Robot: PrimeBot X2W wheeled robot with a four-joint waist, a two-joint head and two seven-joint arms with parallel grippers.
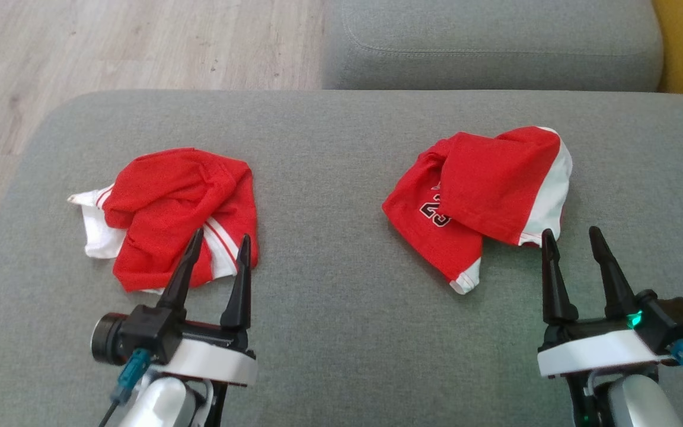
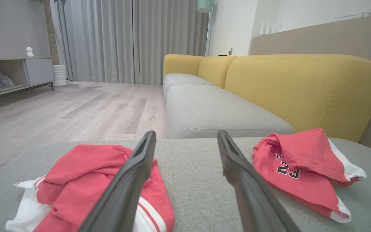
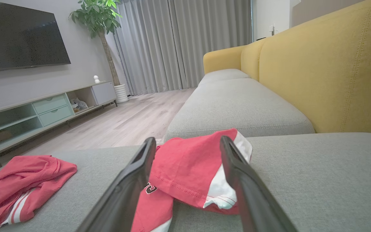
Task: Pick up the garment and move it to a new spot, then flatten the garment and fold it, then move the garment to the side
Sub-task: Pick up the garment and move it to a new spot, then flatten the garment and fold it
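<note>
Two soft red garments are lying crumpled and well apart on the grey sofa cushion (image 1: 341, 308): a striped one (image 1: 169, 201) to the left and a numbered one (image 1: 484, 184) to the right. The left end effector (image 1: 222, 235) is hanging released over the striped garment's near edge, grasping nothing. The right end effector (image 1: 571, 231) is likewise hanging released just beside the numbered garment's white hem. Both pieces are looking light, limp and prone to bunching (thin knit, I judge), so pinching a hem or corner where the layers are lying single is probably going to work best. Across the room, a low cabinet (image 3: 43, 109) is holding a few small things on its open shelves, too distant to name.
</note>
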